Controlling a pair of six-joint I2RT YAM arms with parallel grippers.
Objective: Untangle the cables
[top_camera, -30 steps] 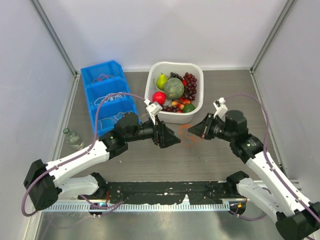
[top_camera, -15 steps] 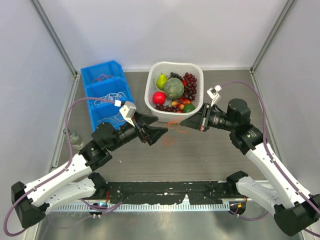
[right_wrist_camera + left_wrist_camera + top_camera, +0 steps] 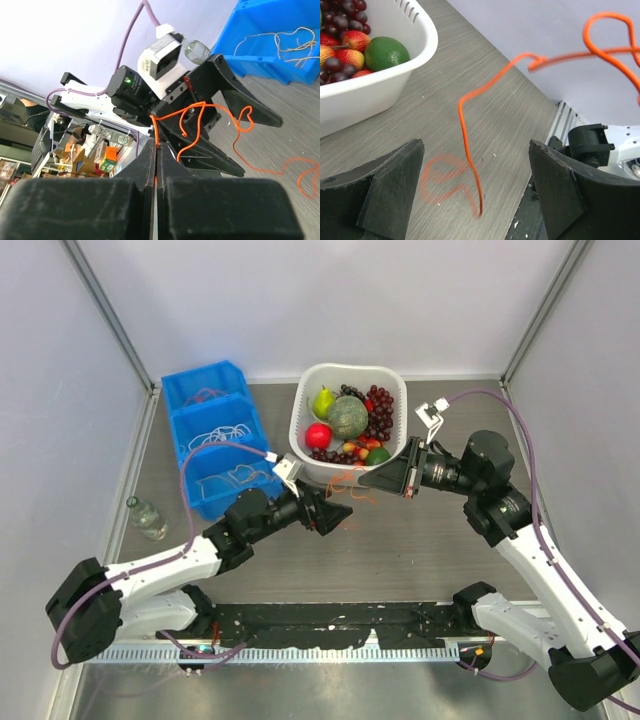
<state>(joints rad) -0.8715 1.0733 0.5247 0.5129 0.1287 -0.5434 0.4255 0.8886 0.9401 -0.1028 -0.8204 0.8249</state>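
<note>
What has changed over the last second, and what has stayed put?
The right gripper, shut on the orange cable, moved back toward the basket, lifting the cable with it. The left gripper swung left, then returned beside the cable, opening wider and holding nothing. The basket, bins and bottle stayed.

White fruit basket [image 3: 299, 418], blue bins [image 3: 178, 430], glass bottle [image 3: 146, 518]

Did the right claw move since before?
Yes. The right claw, pinching the orange cord, moved up and left in the overhead view, closer to the white basket.
</note>
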